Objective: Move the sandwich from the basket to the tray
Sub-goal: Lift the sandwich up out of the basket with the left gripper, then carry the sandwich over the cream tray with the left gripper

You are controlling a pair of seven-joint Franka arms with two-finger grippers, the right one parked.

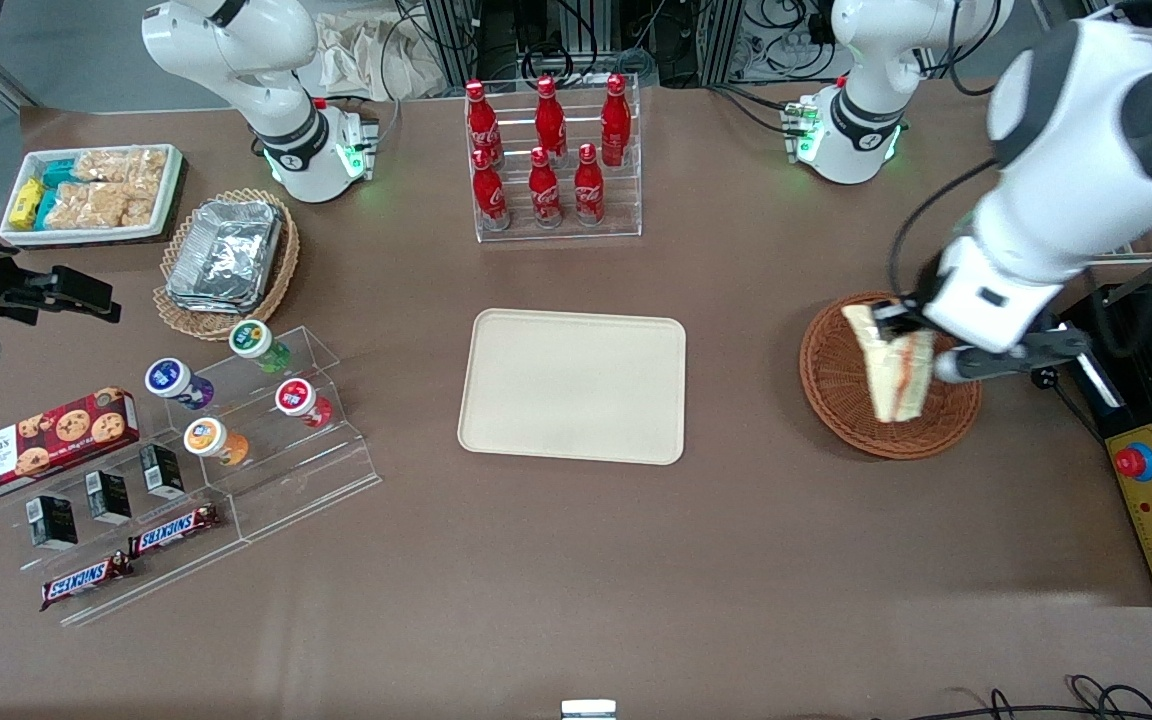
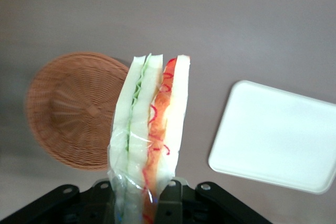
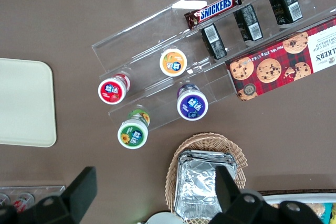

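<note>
Tool [image 2: 140, 192] pinching wrapped sandwich [image 2: 149, 129] by one end, above basket [image 1: 856, 400]; looks light, soft, film likely slippery—needs a gentle carry to tray [image 1: 573, 385].

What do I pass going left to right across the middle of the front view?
Foil basket → yogurt rack → tray → basket → sandwich held above it in the gripper.
</note>
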